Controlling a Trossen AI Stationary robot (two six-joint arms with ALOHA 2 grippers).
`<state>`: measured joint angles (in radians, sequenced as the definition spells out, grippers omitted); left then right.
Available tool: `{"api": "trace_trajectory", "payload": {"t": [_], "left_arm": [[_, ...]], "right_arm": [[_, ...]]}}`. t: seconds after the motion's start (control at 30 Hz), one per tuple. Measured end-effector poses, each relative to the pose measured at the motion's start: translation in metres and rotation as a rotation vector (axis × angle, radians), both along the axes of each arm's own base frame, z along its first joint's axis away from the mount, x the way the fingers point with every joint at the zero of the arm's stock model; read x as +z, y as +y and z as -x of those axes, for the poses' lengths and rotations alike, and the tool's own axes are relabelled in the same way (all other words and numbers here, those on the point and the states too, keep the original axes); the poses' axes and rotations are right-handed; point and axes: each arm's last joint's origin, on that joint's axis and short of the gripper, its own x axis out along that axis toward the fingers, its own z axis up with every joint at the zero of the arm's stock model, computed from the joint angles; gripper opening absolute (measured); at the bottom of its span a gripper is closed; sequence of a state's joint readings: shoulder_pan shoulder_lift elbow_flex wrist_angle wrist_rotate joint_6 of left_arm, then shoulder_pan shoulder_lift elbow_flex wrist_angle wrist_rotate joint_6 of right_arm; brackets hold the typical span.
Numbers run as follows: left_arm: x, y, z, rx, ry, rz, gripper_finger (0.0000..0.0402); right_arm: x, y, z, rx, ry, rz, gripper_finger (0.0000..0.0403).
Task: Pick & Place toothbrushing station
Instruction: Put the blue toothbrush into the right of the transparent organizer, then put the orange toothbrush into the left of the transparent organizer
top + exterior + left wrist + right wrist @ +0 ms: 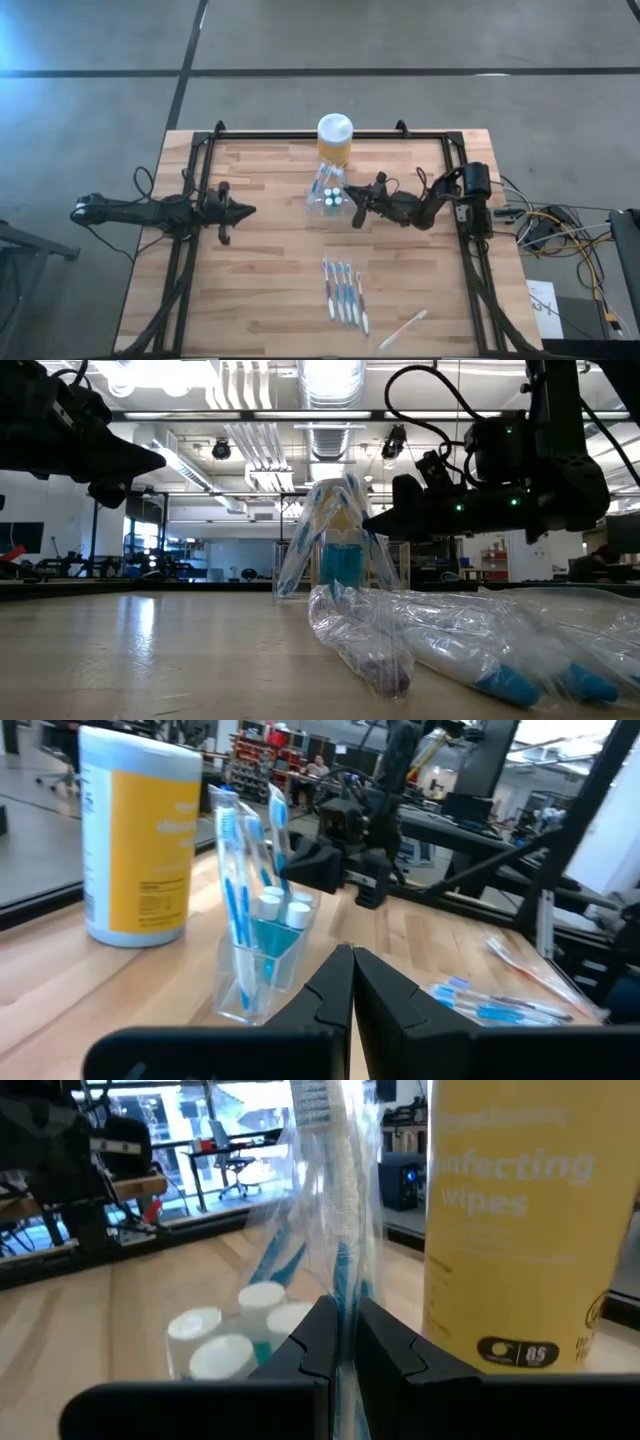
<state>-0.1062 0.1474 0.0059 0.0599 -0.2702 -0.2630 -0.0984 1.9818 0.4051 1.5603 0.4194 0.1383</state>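
Observation:
The toothbrushing station [328, 196] is a small clear plastic holder standing on its base at the table's middle. It holds upright blue toothbrushes [240, 870] and white-capped tubes [225, 1342]. My right gripper [353, 203] is shut and points level at the station's right side, with its tips [342, 1325] closed on a wrapped toothbrush [335, 1190] in the holder. My left gripper [250, 211] is shut and hovers level to the station's left, well apart from it. My right gripper's shut fingertips [322, 1330] come level from the table's right side, close up to the station's right wall [350, 1295]. I cannot tell whether they touch it. The station stands upright on the table.
A yellow jar [334, 140] with a white lid stands just behind the station toward the far edge. Several wrapped toothbrushes [343, 292] lie in a row near the front edge, with one more [403, 328] to their right. A black frame [300, 133] borders the table.

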Motion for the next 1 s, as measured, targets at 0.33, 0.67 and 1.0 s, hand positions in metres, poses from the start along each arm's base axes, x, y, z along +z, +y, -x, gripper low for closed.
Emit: {"api": "trace_trajectory", "payload": {"t": [0.33, 0.67, 1.0], "left_arm": [[0.000, 0.001, 0.000, 0.019, -0.002, 0.008, 0.0014], [0.000, 0.000, 0.000, 0.013, -0.008, 0.049, 0.0014], [-0.001, -0.002, 0.000, -0.075, 0.000, 0.077, 0.0014]], "right_arm": [[-0.006, 0.001, 0.000, 0.005, 0.017, -0.068, 0.0051], [-0.001, 0.004, 0.000, 0.021, 0.026, -0.066, 0.0156], [0.032, 0.013, 0.020, 0.052, -0.055, -0.054, 0.0183]]}}
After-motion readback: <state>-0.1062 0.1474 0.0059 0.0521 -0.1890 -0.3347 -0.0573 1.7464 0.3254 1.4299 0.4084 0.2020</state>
